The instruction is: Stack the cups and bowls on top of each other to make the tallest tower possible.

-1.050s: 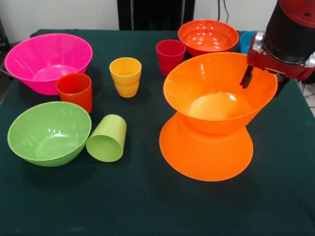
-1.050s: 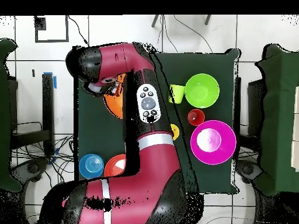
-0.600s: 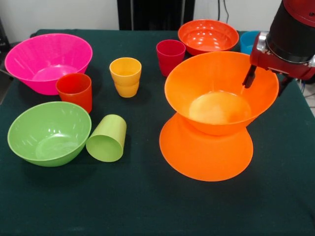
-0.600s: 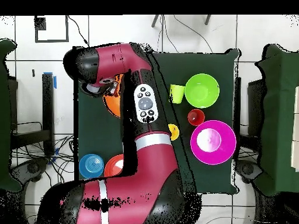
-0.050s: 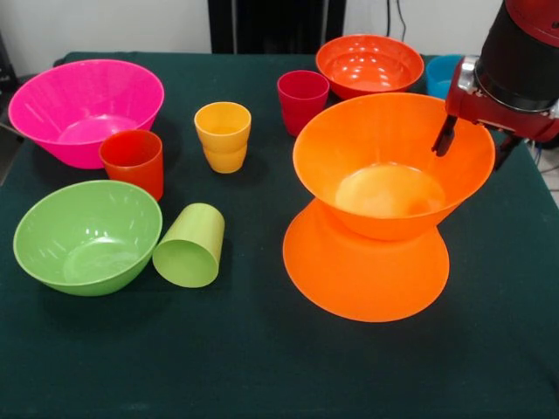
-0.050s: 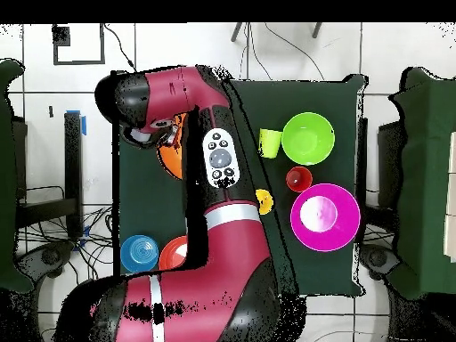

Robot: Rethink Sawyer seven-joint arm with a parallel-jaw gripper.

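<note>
Bowls first: nearest, the lime green bowl (image 5: 87, 236) and tipped lime green cup (image 5: 189, 245); mid-table, two orange bowls (image 5: 376, 218) stacked base to base. At the right, the end effector (image 5: 472, 144) straddles the upper rim; whether it grips, I cannot tell. A nudge could topple that narrow joint.

Glossy plastic bowls (image 5: 391, 166); matt green cloth table (image 5: 262, 367)
</note>
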